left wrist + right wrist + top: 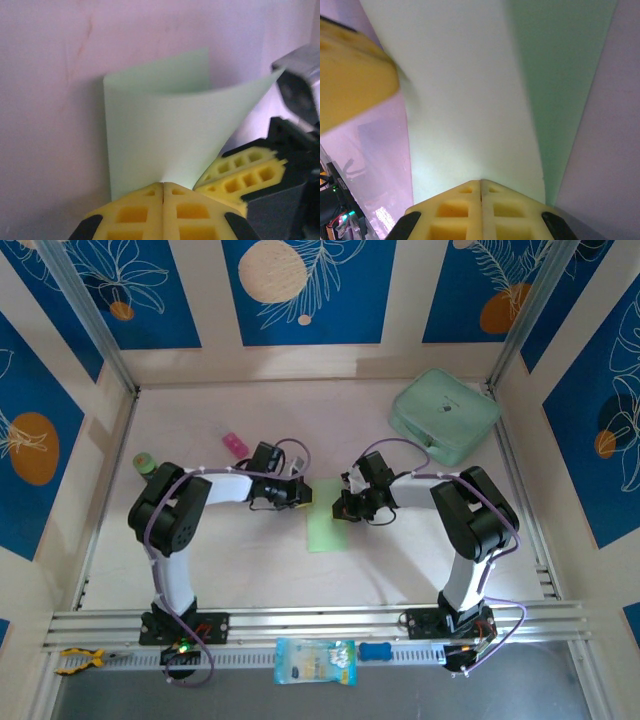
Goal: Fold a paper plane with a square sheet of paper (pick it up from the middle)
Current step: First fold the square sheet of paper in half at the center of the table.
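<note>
Two arms are reaching in over the pale table [250, 560], and between them one square sheet of paper [325, 525] is lying near the middle, pale green, its near end flat on the surface. The left gripper [298, 492] is coming at the far end of the sheet from the left and the right gripper [345, 506] from the right. The two are sitting close together, almost tip to tip.

From the left wrist, the left gripper [163, 186] is showing its two yellow fingers pressed together with the sheet [165, 135] rising out of their tips in a curl, so it is clenched on the paper. One of the right gripper's fingers [245, 175] is sitting just beside it.

From the right wrist it is the same story: the right gripper [481, 182] is pinching the sheet [470, 100] between closed fingers, with one left finger [350, 80] blurring in at the edge.

Elsewhere I am counting one mint-green case [445, 415] at the far right corner, one small pink item [235, 445] and one green object [146, 462] on the left, and along the front rail one pair of yellow-handled pliers [80, 660] and one packet [315, 660].
</note>
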`<state>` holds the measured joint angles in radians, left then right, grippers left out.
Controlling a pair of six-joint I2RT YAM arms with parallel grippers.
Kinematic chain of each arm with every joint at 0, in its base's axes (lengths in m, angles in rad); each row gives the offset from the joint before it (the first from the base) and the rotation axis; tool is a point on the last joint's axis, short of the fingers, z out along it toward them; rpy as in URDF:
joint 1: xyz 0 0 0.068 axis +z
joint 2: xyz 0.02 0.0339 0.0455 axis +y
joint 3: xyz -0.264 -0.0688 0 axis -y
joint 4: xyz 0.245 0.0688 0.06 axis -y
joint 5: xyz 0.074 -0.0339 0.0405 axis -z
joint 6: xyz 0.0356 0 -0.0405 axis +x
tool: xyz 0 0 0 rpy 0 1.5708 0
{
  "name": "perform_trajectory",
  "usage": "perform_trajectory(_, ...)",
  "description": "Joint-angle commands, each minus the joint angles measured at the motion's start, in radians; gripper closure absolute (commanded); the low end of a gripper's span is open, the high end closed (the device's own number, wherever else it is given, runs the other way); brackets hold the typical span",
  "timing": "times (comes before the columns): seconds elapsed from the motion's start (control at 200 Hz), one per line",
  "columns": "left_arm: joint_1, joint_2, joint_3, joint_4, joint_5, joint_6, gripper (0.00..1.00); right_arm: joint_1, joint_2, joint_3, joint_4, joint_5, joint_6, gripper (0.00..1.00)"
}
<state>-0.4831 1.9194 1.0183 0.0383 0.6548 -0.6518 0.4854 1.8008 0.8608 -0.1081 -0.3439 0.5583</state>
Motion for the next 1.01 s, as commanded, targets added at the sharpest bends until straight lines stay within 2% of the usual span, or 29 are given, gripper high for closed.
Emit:
perform_trajectory(0.0, 0.021, 0.048, 0.034, 0.005, 0.05, 0.011, 1.0, -0.009, 0.028, -0.054, -0.123, 0.1, -0.001, 1.0)
perform_trajectory(0.155, 0.028, 0.091, 0.034, 0.01, 0.041, 0.004, 1.0, -0.009, 0.028, -0.052, -0.125, 0.1, -0.001, 1.0)
perform_trajectory(0.375, 0.028, 0.103, 0.046, -0.086, -0.037, 0.039, 1.0, -0.011, 0.026, -0.054, -0.128, 0.1, -0.001, 1.0)
perform_trajectory(0.745, 0.029, 0.085, 0.136, -0.092, 0.125, 0.094, 1.0, -0.013, 0.025, -0.055, -0.125, 0.098, -0.001, 1.0)
perform_trajectory(1.0, 0.034, 0.16, 0.18, -0.165, 0.037, 0.118, 1.0, -0.013, 0.025, -0.056, -0.124, 0.095, -0.003, 1.0)
